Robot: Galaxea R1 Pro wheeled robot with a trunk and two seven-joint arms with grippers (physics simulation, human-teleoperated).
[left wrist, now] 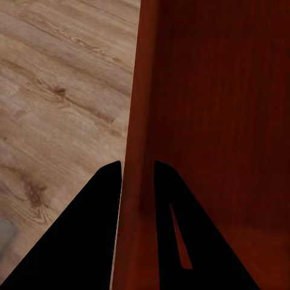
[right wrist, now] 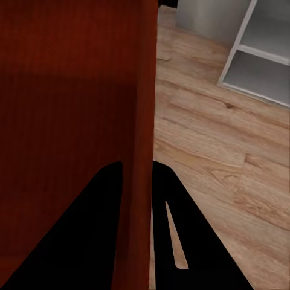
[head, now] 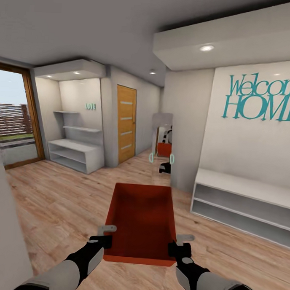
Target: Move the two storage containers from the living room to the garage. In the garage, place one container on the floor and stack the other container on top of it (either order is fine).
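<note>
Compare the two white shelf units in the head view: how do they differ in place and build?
The white shelf unit by the glass door stands far off at the left and has wall shelves above it; the white shelf unit under the Welcome Home lettering is nearer, at the right, with bare wall above. Both are low and open-fronted.

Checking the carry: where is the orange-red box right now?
The box is low in the head view's centre, held over wood flooring between the left gripper and right gripper, each clamping a side wall.

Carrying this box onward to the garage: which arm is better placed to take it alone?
Neither clearly. The left gripper pinches the storage container's left wall, the right gripper its right wall, symmetrically near its near end. Keep both on.
</note>
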